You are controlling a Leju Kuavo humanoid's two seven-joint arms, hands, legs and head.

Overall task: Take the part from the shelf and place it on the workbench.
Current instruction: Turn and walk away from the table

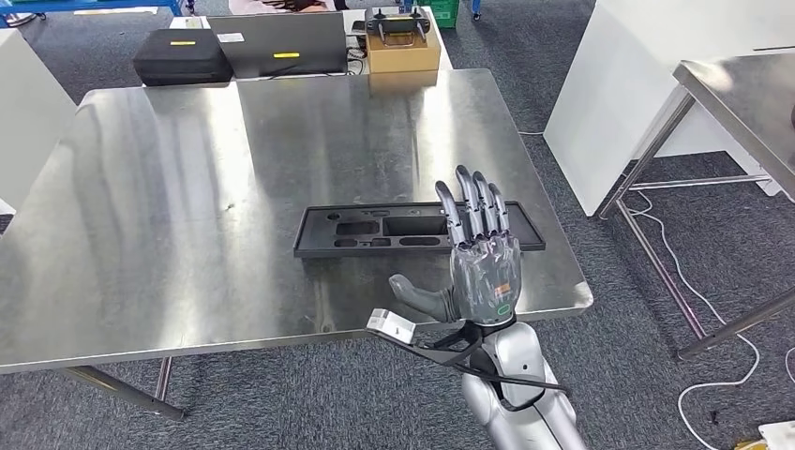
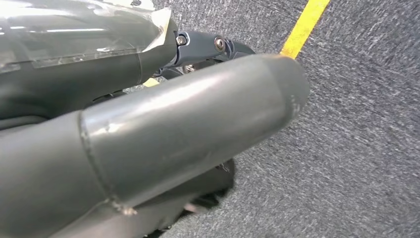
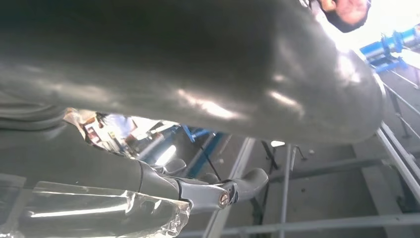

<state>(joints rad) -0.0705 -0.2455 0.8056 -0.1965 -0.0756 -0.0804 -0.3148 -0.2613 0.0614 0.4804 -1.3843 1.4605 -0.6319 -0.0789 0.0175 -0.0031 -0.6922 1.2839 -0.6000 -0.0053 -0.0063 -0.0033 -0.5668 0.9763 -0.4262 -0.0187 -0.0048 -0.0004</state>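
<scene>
Workbench is brushed stainless sheet, glossy, streaky reflections; second steel table at 2 o'clock has the same finish. Part on it looks matt black moulded plastic, cardboard box at 12 o'clock is plain brown, floor carpet rough grey weave. Right hand has a glossy translucent grey palm shell with dark fingers; left hand thumb is smooth grey plastic, clear film over its cover.
</scene>
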